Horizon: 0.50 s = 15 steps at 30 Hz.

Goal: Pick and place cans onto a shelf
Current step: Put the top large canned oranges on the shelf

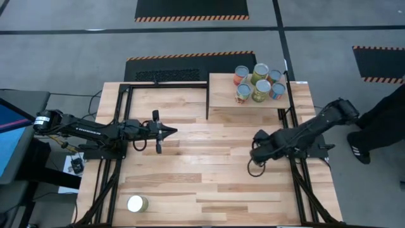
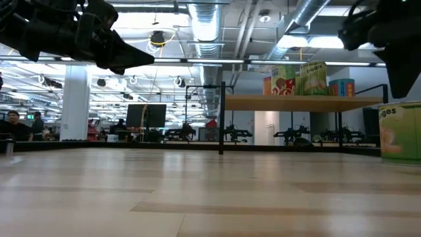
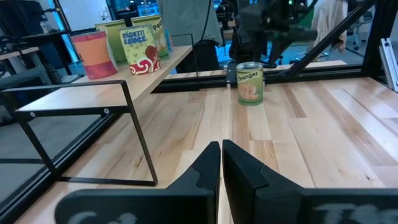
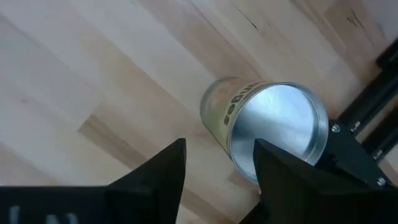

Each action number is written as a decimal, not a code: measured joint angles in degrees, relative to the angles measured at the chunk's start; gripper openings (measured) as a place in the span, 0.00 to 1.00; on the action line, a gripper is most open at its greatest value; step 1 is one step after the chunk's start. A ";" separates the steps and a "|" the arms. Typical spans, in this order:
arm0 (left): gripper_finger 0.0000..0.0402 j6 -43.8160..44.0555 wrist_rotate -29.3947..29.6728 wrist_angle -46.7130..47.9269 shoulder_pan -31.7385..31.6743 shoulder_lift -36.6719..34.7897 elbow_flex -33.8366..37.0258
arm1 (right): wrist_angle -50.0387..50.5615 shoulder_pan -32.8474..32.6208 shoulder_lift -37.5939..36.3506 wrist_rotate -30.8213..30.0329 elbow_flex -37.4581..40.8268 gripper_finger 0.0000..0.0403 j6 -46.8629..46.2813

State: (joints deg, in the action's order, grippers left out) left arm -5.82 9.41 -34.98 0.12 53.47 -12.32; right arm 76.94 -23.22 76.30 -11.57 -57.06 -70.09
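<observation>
High view: your right gripper (image 1: 256, 154) hung over the right part of the tabletop (image 1: 209, 190), below the shelf (image 1: 221, 95) in that picture. Its fingers (image 4: 161, 168) were about half open, w/ nothing between them. In the right wrist view a green-label can (image 4: 267, 124) stood upright on the planks just under the gripper, its silver lid facing the camera, beside the black frame at the tabletop edge. From above, the arm covered this can. The left wrist view showed the same can, marked "Oranges", standing free w/ the right arm above it.

Your left gripper (image 1: 169, 131) waited above the left-centre of the tabletop, pointing to the middle. Its fingers (image 3: 205, 168) were pressed together and held nothing.

The shelf stood at the far right corner of the tabletop. On its right half six cans (image 1: 256, 82) were grouped close together, some touching; labels green, red-orange and blue. In the low view they stood upright on the board.

One more can (image 1: 137, 203) stood alone near the front left corner of the tabletop, well apart from both arms.

A person's leg and shoe (image 1: 357, 152) showed at the right side, on the floor.
</observation>
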 joint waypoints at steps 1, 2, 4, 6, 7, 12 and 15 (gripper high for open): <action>0.02 0.00 -0.02 0.01 0.00 0.00 0.00 | 0.03 0.57 0.80 0.30 0.00 0.50 -0.02; 0.02 0.00 -0.02 0.02 0.00 0.00 0.00 | 0.03 1.38 1.50 0.82 0.00 0.49 0.01; 0.02 0.00 0.00 0.07 0.00 0.00 0.00 | 0.23 2.73 2.63 1.50 0.00 0.45 0.51; 0.02 0.00 -0.02 0.07 0.01 0.00 0.00 | 0.11 4.03 3.63 1.62 0.00 0.42 1.35; 0.02 0.00 0.00 0.10 0.00 0.00 0.00 | 0.28 4.67 4.01 1.62 0.00 0.41 1.43; 0.02 0.00 -0.01 0.28 0.00 0.00 0.00 | 0.12 7.02 4.75 1.60 0.00 0.32 3.11; 0.02 0.00 -0.02 0.43 0.02 0.00 0.00 | -0.98 7.80 4.75 1.60 0.00 0.27 3.90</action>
State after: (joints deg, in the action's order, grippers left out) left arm -5.82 9.39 -34.55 0.14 53.47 -12.32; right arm 75.95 -15.42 81.06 -9.98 -57.06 -66.19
